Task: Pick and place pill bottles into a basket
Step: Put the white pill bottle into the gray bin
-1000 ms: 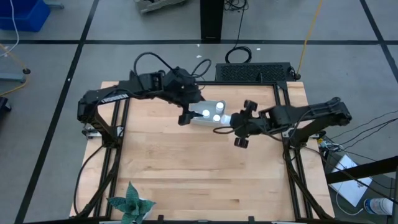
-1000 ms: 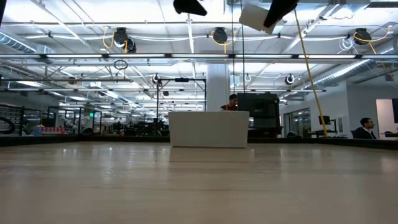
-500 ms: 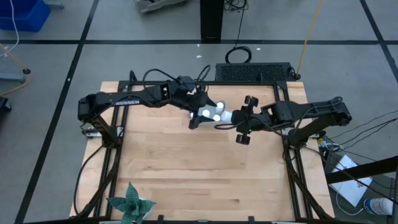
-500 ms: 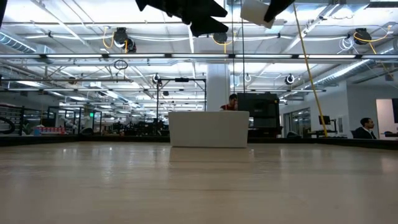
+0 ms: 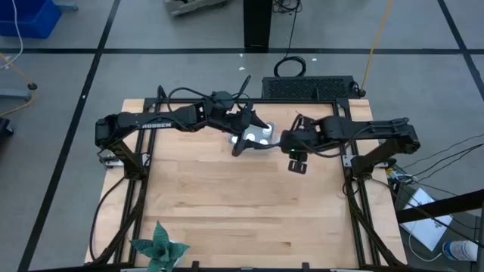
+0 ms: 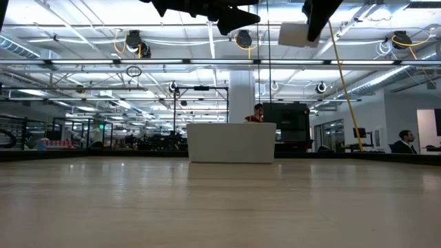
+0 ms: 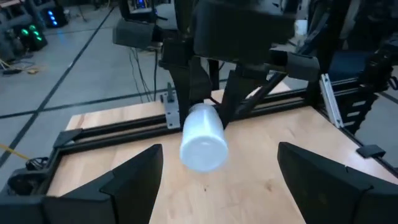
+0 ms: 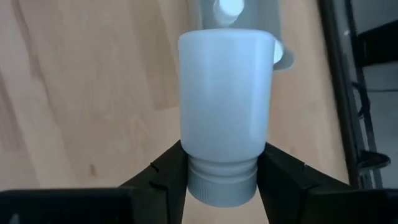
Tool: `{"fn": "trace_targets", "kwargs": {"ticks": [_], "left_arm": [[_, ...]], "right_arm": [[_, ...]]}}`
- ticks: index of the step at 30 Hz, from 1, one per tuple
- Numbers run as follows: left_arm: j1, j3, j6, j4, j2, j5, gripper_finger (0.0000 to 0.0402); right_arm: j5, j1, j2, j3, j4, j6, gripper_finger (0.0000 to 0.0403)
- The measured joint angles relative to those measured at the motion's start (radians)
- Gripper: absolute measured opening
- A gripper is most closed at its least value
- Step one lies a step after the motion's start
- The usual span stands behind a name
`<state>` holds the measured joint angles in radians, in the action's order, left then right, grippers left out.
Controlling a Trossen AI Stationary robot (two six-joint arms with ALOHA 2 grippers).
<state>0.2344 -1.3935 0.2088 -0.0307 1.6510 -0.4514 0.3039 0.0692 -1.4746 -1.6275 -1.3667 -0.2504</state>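
Observation:
The light grey-blue basket [image 5: 266, 127] stands at the table's far middle and shows as a pale box in the low view [image 6: 231, 143]. White bottles [image 5: 257, 137] stand inside it, and one cap shows in the right wrist view [image 8: 230, 7]. My right gripper [image 5: 287, 143] hovers just right of the basket, shut on a white pill bottle [image 8: 225, 93] that also shows in the low view [image 6: 296, 33]. My left gripper [image 7: 217, 177] is open and empty, high over the basket's left side [image 5: 240, 142], facing that held bottle [image 7: 203, 138]. My right gripper pinches the bottle at its ribbed cap end [image 8: 221, 180] between its two fingers [image 8: 165, 177]. The bottle's body sticks out ahead of the fingers toward the basket. The fingers come from the table's right. The bottle lies about level, lifted well clear of the table.
A green star-shaped paper plant [image 5: 159, 248] sits at the table's near left corner. Black frame rails [image 5: 140, 162] run along the table's left and right sides. The bare wooden top [image 5: 242, 204] spreads out in front of the basket. People show in the room beyond [image 6: 406, 141].
My left gripper has reached toward the table's right, from the basket's far left side to over the basket, staying open. My right gripper has shifted a little away from the basket and come down slightly; the held bottle has turned from tilted to about level.

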Motion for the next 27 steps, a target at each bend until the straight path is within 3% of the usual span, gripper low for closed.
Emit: {"fn": "trace_targets", "kwargs": {"ticks": [5,10,17,27], "left_arm": [[0.000,0.001,0.000,-0.001,0.001,-0.002,0.0324],[0.000,0.001,0.003,-0.007,0.001,-0.002,0.0324],[0.000,0.000,0.022,-0.042,0.001,-0.004,0.0324],[0.001,0.000,0.034,-0.024,0.001,-0.004,0.0324]], "right_arm": [[-0.021,-0.003,-0.112,-0.112,-0.098,0.030,0.0144],[-0.011,0.005,-0.211,-0.307,-0.155,0.089,0.0144],[0.021,0.003,-0.279,-0.532,-0.201,0.136,0.0144],[0.033,-0.003,-0.285,-0.527,-0.207,0.147,0.0144]]}}
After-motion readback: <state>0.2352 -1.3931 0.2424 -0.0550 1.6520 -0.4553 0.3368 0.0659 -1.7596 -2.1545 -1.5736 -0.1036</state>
